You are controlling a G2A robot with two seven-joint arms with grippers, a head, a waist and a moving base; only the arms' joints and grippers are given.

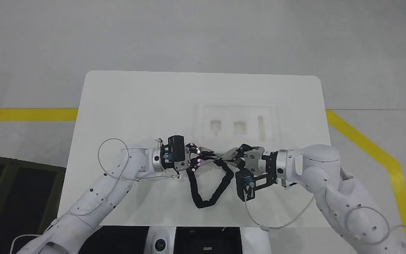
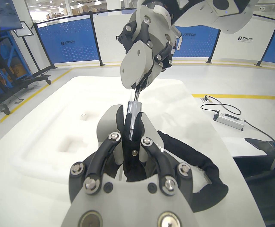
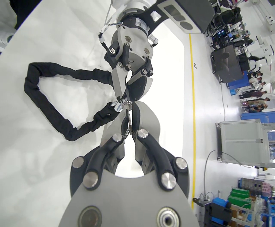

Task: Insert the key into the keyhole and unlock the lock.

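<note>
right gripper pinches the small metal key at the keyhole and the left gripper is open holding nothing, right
No: the left wrist view shows the left gripper shut on the shiny chrome cylinder of the black fabric-sleeved chain lock. The right gripper does pinch the small metal key at the keyhole.

Both arms are glossy white, built of rounded, jointed segments; the left arm (image 1: 95, 197) and the right arm (image 1: 336, 184) each trail a thin grey cable loop (image 1: 99, 152); a black boxy camera housing (image 3: 184, 15) sits at the wrist. The left gripper (image 2: 130, 116) and right gripper (image 3: 130, 117) share one build: pale grey plate fingers (image 2: 105, 124); curved black linkages (image 2: 100, 154); round silver screws (image 2: 91, 184); black inner pads (image 3: 135, 122).
</note>
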